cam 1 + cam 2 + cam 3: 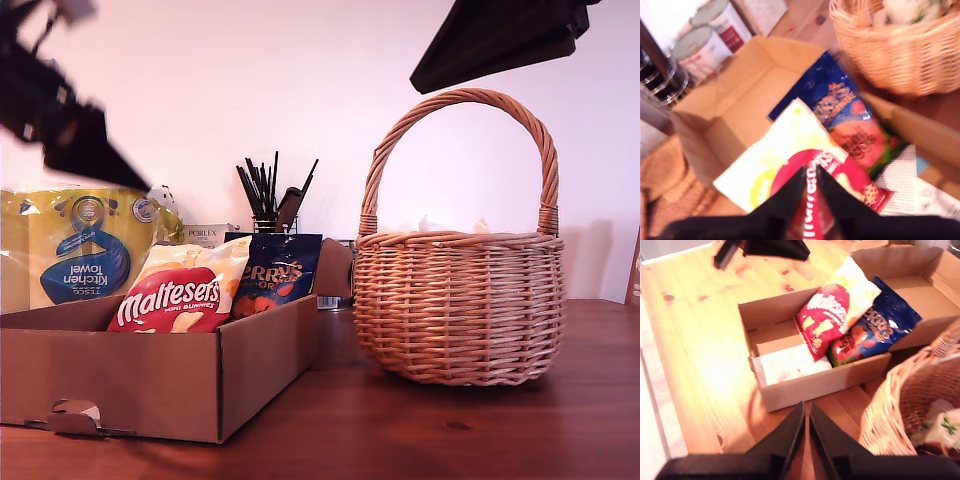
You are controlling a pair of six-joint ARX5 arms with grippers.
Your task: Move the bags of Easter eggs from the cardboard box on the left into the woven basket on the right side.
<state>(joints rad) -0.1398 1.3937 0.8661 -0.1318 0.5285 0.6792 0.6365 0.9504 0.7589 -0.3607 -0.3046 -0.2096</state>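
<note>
In the exterior view, the cardboard box sits on the wooden tabletop at the exterior view's left, with the woven basket just beside it at the exterior view's right. A Maltesers bag and a dark blue Terry's bag stand leaning in the box, touching each other. White bag tops peek above the basket rim. Two dark arm parts hang high, one at each upper corner of this view; both pincers' tips show here. Behind the box stand a kitchen towel pack and a pot of dark sticks.

In the first wrist view, my first pincer hangs above the Maltesers bag, its jaws nearly together with only a thin slit between, holding nothing. The Terry's bag lies just beyond, the basket past that.

In the second wrist view, my second pincer is likewise nearly closed and empty, poised over bare tabletop between the box wall and the basket. The Maltesers bag and Terry's bag lie in the box, well apart from the tips. A white bag with green print rests inside the basket.
</note>
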